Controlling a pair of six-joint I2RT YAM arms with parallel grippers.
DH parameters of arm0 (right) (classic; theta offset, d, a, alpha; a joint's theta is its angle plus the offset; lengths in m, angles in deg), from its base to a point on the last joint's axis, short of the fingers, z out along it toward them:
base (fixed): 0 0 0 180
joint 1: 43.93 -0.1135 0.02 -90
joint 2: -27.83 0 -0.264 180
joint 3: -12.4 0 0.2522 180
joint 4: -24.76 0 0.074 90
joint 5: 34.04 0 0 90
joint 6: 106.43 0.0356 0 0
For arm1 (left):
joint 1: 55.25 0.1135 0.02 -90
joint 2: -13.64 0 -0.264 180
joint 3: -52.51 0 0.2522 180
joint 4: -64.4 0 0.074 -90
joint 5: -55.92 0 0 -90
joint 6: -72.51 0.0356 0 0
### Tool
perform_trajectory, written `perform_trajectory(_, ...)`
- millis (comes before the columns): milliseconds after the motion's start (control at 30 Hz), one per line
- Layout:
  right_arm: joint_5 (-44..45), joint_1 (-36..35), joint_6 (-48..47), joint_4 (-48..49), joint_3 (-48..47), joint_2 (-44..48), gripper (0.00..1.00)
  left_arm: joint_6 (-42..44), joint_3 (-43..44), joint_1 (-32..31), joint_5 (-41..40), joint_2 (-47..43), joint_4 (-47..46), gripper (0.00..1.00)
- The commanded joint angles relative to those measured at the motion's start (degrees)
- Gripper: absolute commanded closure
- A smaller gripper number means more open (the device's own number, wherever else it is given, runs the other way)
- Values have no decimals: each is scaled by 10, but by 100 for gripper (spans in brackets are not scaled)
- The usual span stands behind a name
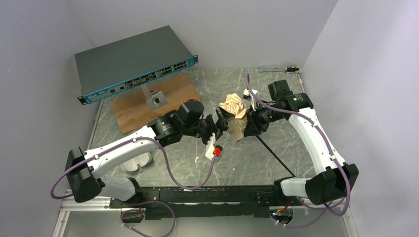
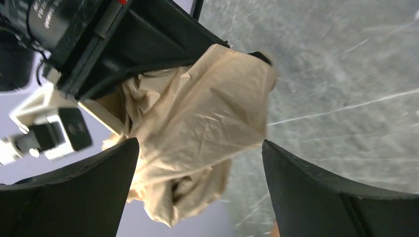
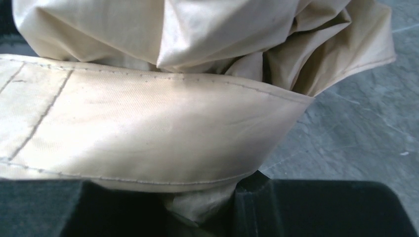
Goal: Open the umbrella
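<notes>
My right claw (image 3: 207,200) pinches the umbrella (image 1: 236,114) by its bunched cloth, above the middle of the desk (image 1: 247,165). My left claw (image 2: 197,165) stands spread wide on either side of it. The umbrella looks light, soft and slippery, so I'd grip the stiff core, not loose cloth.

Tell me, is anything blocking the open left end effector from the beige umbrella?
Nothing visible. The umbrella sits directly before the open left end effector, while the right end effector grips it from the opposite side.
</notes>
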Motion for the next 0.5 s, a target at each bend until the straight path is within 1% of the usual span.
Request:
perform_trajectory(0, -72, -10, -5, -12, 0, 20, 100, 140, -3, -37, -99, 8, -74, 0)
perform_trajectory(167, -110, -27, -34, -39, 16, 33, 100, 179, -48, -62, -188, 41, -182, 0)
perform_trajectory(233, -127, -36, -54, -53, 13, 33, 100, 191, -45, -69, -238, 72, -207, 5)
perform_trajectory(300, -138, -42, -77, -65, 8, 36, 100, 200, -38, -70, -264, 99, -221, 16)
perform_trajectory(333, -138, -43, -86, -69, 4, 38, 100, 203, -35, -70, -290, 109, -232, 23)
perform_trajectory(400, -126, -44, -94, -70, -1, 44, 100, 214, -38, -70, -328, 122, -257, 43)
perform_trajectory(433, -115, -44, -91, -64, -2, 49, 96, 216, -39, -70, -340, 124, -266, 58)
perform_trajectory(467, -100, -43, -76, -47, -3, 54, 83, 215, -40, -70, -349, 123, -267, 72)
